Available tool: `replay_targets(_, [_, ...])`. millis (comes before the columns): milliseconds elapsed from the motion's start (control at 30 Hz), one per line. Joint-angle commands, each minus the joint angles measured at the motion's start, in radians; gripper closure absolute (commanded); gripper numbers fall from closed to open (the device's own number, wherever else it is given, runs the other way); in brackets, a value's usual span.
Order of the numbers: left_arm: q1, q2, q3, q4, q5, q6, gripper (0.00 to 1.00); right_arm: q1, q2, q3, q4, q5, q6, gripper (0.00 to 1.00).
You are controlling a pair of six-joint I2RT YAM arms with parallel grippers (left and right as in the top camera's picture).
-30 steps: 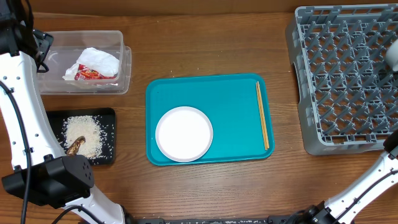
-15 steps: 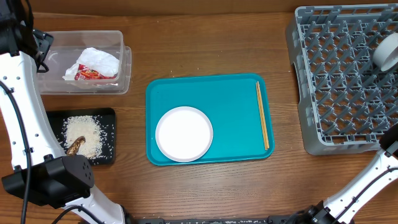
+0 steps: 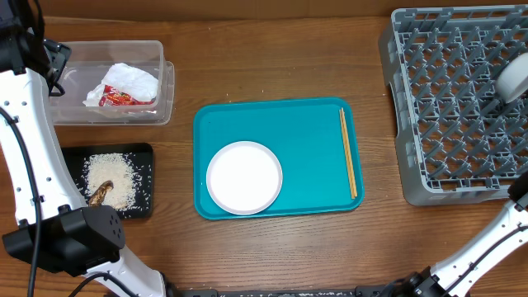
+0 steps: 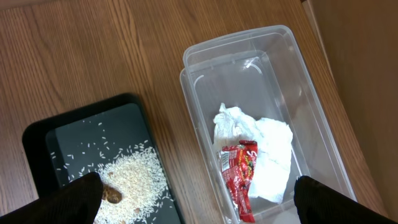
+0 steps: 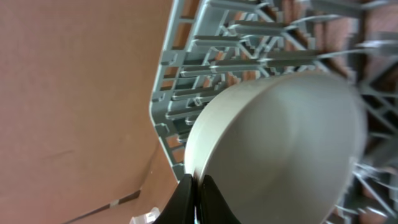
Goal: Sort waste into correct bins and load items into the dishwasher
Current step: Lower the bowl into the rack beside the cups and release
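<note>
The right gripper [image 5: 194, 186] pinches the white bowl [image 5: 280, 149] by its edge, and the bowl is tipped up. Right behind it, from 12 to 2 o'clock, is the grey dish rack [image 5: 211, 43]. The left gripper [image 4: 202, 196] hangs open, far off over the clear tub [image 4: 267, 87].

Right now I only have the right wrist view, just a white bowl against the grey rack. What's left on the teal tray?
Observer: A plate and a pair of chopsticks lie on the teal tray.
Operator: Is the rubbish sorted?
Observer: The napkin and red wrapper are in the clear tub; the rice and a brown scrap are on the black tray.
Operator: Where over the rack is my bowl?
Observer: The overhead view puts the bowl near the right edge of the rack, half cut off by the picture's edge.
</note>
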Motion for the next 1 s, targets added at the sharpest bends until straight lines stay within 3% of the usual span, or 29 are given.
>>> replay_targets(0, [-0.003,0.004,0.004,0.001,-0.019,0.001,0.00,-0.038,0.006,0.000,-0.010,0.121,-0.019,0.95])
replay_targets(400, [-0.003,0.004,0.004,0.002,-0.019,0.001,0.00,-0.095,-0.011,0.015,-0.030,0.131,-0.007,0.95])
replay_targets(600, [-0.003,0.004,0.004,0.002,-0.019,0.001,0.00,-0.155,-0.051,0.035,-0.031,0.132,0.043,0.73])
replay_targets(967, [-0.003,0.004,0.004,0.002,-0.019,0.001,0.00,-0.109,-0.212,0.043,0.011,0.239,0.086,0.55])
